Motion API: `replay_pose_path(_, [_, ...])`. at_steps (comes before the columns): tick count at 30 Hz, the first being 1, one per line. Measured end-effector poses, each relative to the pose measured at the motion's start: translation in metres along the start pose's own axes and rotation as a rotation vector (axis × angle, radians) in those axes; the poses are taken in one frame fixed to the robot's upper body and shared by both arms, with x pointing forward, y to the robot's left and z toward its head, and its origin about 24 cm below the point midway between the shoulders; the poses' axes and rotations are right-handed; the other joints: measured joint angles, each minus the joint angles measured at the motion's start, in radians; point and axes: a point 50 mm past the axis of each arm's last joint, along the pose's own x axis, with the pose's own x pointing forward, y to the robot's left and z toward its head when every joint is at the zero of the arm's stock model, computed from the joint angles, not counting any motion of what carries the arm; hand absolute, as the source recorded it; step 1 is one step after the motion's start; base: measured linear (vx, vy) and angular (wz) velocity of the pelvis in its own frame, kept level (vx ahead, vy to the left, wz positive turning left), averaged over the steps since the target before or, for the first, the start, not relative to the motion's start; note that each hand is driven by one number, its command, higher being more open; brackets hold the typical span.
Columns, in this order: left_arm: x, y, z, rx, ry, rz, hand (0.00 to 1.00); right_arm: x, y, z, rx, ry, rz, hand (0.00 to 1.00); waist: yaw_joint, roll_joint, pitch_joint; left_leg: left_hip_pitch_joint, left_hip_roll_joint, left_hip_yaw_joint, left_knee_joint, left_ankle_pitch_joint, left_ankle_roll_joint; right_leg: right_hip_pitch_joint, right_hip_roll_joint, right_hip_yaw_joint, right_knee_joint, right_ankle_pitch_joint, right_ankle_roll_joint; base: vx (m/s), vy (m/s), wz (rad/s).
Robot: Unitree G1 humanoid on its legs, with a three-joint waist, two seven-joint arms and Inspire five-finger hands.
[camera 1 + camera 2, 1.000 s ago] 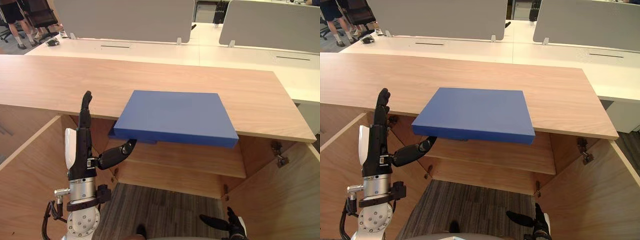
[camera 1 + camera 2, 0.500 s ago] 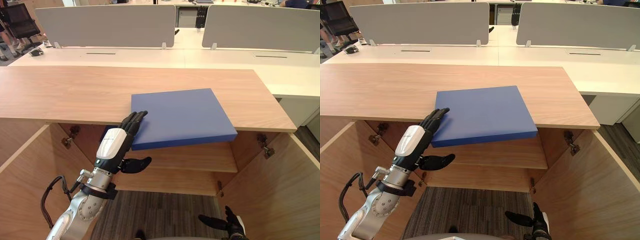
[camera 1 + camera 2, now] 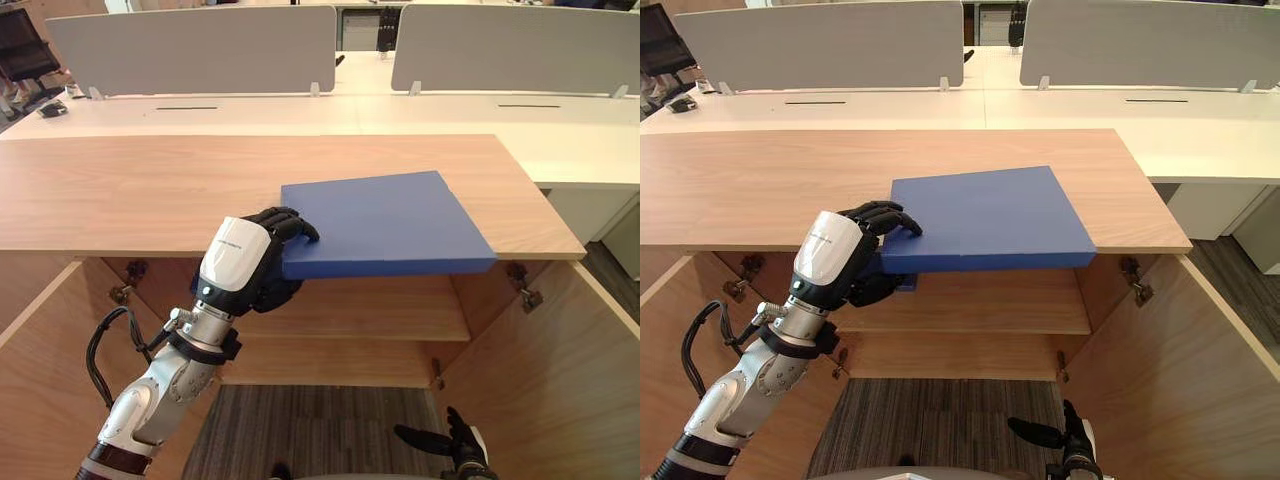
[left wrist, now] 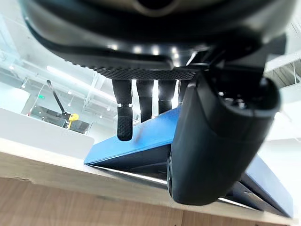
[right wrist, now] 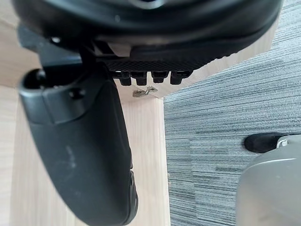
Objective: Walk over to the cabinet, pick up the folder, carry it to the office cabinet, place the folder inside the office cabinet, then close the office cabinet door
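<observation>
In front of me, the wooden cabinet [image 3: 150, 190] stands with its doors [image 3: 540, 380] swung open and a shelf [image 3: 370, 310] inside. On its top lies the blue folder [image 3: 390, 220], its near edge jutting past the front. My left hand [image 3: 240, 265] grasps the folder's near left corner, fingers curled over it, thumb beneath. My right hand [image 3: 462, 450] hangs low, fingers relaxed, holding nothing.

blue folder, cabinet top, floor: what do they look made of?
Folder: matte blue, probably stiff board or plastic; it overhangs the edge flat, no sag. Cabinet top: wood-grain laminate or veneer, satin finish; even grain, can't tell which. Floor: grey carpet, striped woven texture.
</observation>
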Motion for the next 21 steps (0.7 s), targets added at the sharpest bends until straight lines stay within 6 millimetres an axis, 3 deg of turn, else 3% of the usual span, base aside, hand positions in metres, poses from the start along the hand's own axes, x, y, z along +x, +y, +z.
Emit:
replay_pose_path(3, [-0.003, 0.001, 0.005, -0.056, 0.037, 0.037, 0.00, 0.000, 0.002, 0.010, 0.050, -0.045, 0.002, 1.00, 0.003, 0.000, -0.002, -0.004, 0.006, 0.034, 0.000, -0.006, -0.006, -0.021, 0.004, 0.033, -0.001, 0.009, 0.001, -0.01, 0.013, -0.29])
replay_pose_path(6, [-0.006, 0.000, 0.014, -0.163, 0.067, 0.077, 0.00, -0.003, 0.005, 0.035, 0.145, -0.161, 0.007, 1.00, -0.006, 0.000, -0.002, -0.015, 0.006, 0.056, 0.004, -0.006, -0.004, -0.039, 0.005, 0.055, -0.007, 0.025, 0.003, 0.02, 0.010, -0.28])
replay_pose_path(10, [-0.004, 0.006, 0.029, -0.318, 0.082, 0.170, 0.00, -0.022, 0.011, 0.076, 0.268, -0.389, 0.040, 1.00, -0.021, -0.001, -0.001, -0.020, 0.010, 0.078, 0.006, -0.007, -0.002, -0.060, 0.009, 0.082, -0.007, 0.038, 0.002, 0.00, -0.006, -0.21])
replay_pose_path(14, [0.001, 0.023, 0.043, -0.509, 0.061, 0.326, 0.00, -0.053, 0.013, 0.113, 0.386, -0.611, 0.112, 1.00, -0.029, -0.001, 0.000, -0.021, 0.016, 0.111, 0.001, -0.020, -0.007, -0.081, 0.015, 0.118, -0.007, 0.055, 0.001, -0.06, -0.008, -0.27])
replay_pose_path(21, [0.001, 0.046, 0.047, -0.832, 0.050, 0.520, 0.00, -0.104, 0.006, 0.146, 0.484, -0.851, 0.289, 1.00, -0.040, -0.003, 0.004, -0.022, 0.015, 0.144, 0.002, -0.027, -0.003, -0.109, 0.018, 0.159, -0.004, 0.063, 0.005, -0.03, 0.000, -0.19])
